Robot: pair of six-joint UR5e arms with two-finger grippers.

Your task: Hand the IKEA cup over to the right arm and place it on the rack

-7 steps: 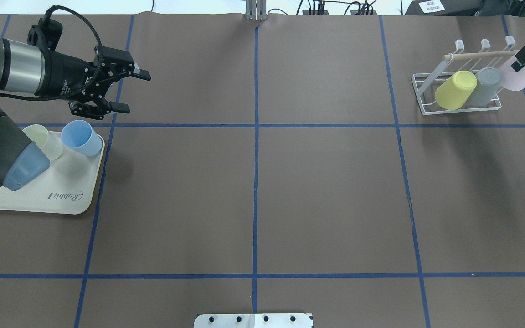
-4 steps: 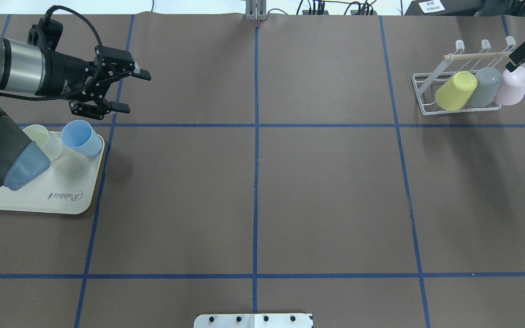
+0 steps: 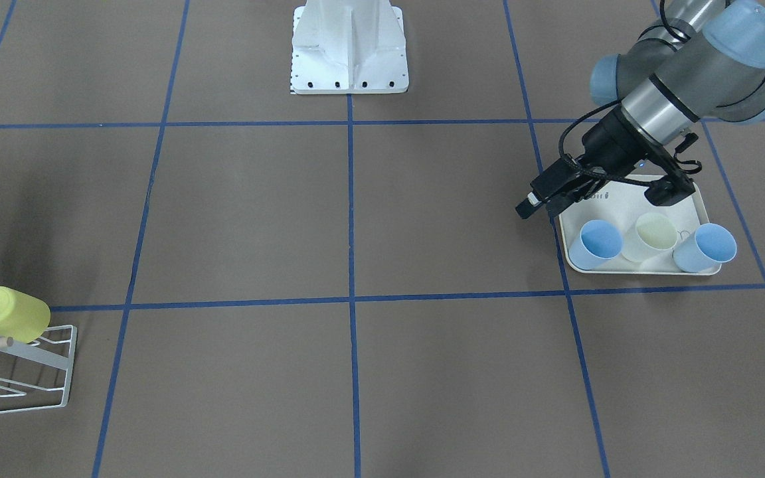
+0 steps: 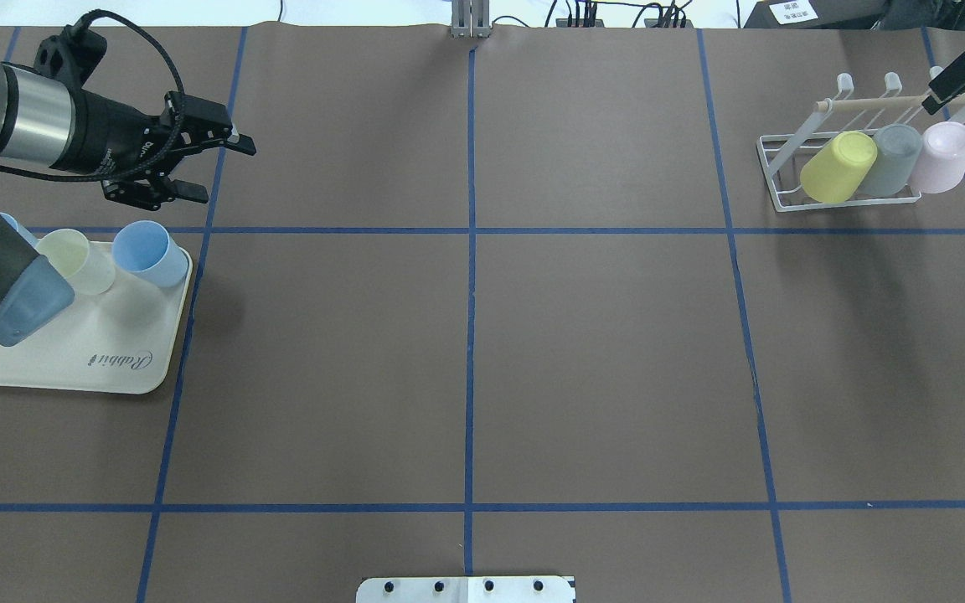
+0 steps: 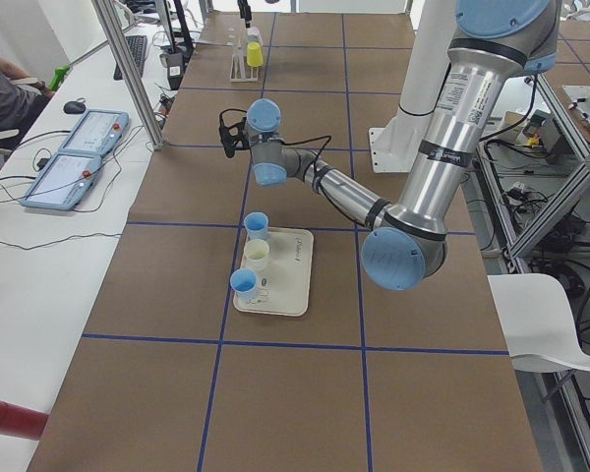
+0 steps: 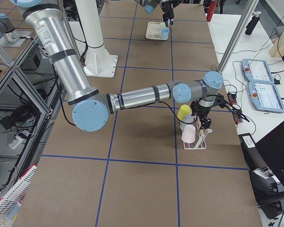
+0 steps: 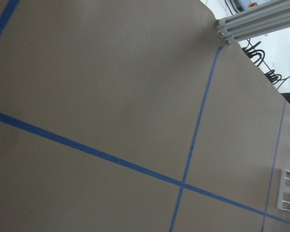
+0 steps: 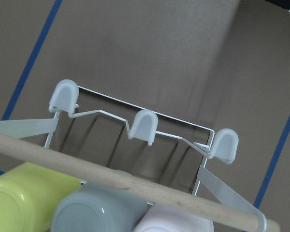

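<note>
Table scene, read from the robot's side outward. Nearest the robot, a white mounting plate lies at the edge of the brown table, which blue tape lines divide into squares.

On the left stands a cream tray. Along its far edge three cups stand upright, mouths up: a blue cup, a cream cup beside it, and a second blue cup, which the left arm largely hides from overhead.

Just beyond the tray, the left gripper hangs above bare table. Its jaws are spread apart and hold nothing. Its wrist camera shows mostly the table surface and tape lines.

At the far right stands the white wire rack, with a wooden dowel across its top. Three cups rest on it upside down and tilted, side by side: a yellow cup, a grey cup and a pink cup, the pink one at the rack's right end.

The right gripper sits over the dowel's right end, apart from the pink cup. Only one finger shows at the frame edge, but its jaws are spread wide apart.
</note>
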